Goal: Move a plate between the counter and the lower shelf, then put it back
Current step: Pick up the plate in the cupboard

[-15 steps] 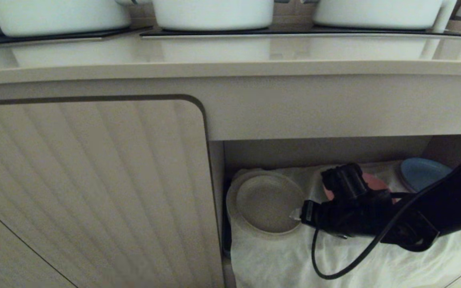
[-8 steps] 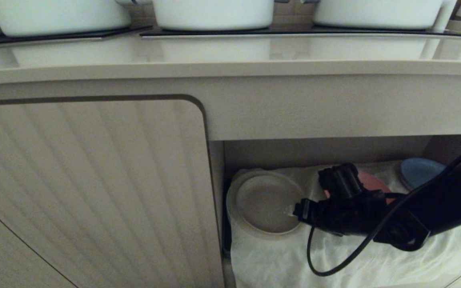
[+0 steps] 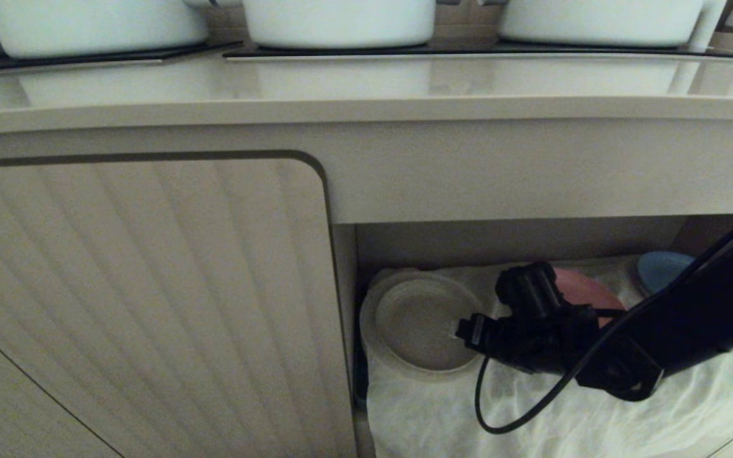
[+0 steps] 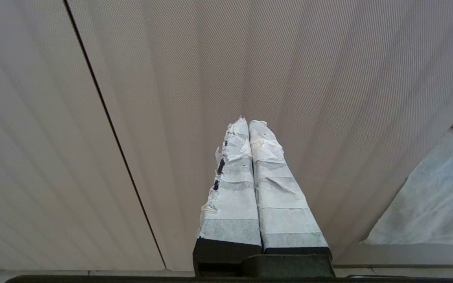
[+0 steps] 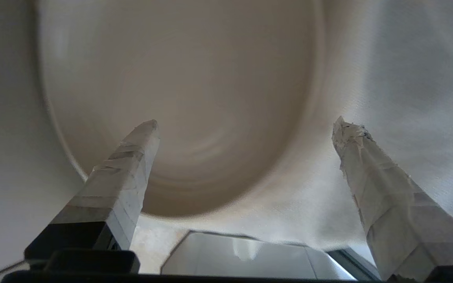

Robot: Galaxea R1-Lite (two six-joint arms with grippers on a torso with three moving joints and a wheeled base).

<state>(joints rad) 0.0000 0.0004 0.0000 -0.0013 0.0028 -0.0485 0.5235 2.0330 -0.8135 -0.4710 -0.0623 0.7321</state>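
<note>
Three white pots (image 3: pixel 339 22) sitting on the counter (image 3: pixel 366 89), one cream plate (image 3: pixel 427 323), one pink plate (image 3: pixel 586 294), one blue plate (image 3: pixel 659 269) lying on the shelf (image 3: pixel 532 407).

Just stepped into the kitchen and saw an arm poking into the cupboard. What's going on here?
The robot's right pincer is inside the lower shelf, open, with its fingers at the near rim of the small cream plate. The plate lies flat on the white cloth, not gripped. A pink plate and a blue plate sit further right. The left pincer is shut, parked in front of the ribbed cabinet door. The counter above holds white pots.
</note>
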